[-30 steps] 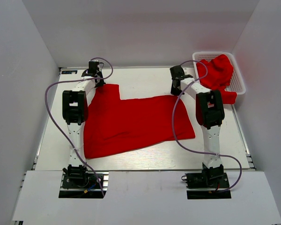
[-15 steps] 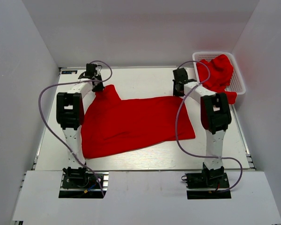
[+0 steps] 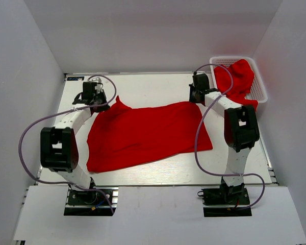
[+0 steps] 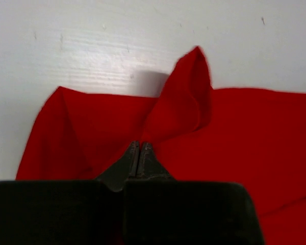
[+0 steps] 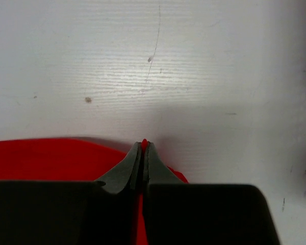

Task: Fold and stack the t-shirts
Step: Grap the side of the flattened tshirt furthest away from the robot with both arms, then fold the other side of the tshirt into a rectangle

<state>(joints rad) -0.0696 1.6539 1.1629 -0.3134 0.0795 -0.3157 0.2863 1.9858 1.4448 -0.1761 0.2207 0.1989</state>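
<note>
A bright red t-shirt lay spread and wrinkled across the middle of the white table, with its near edge slanting down toward the front left. Its far left corner rose off the table in a small pointed peak. Just below that peak the left gripper had a fold of the cloth, its jaws pressed tight together on the fabric. At the far right corner of the same t-shirt, the right gripper was clamped on the hem, a sliver of red showing between its closed tips. Both arms reached in from their bases at the near edge of the table. In the far right corner of the table stood a white mesh basket heaped with more red t-shirts, some cloth spilling over its near rim.
</note>
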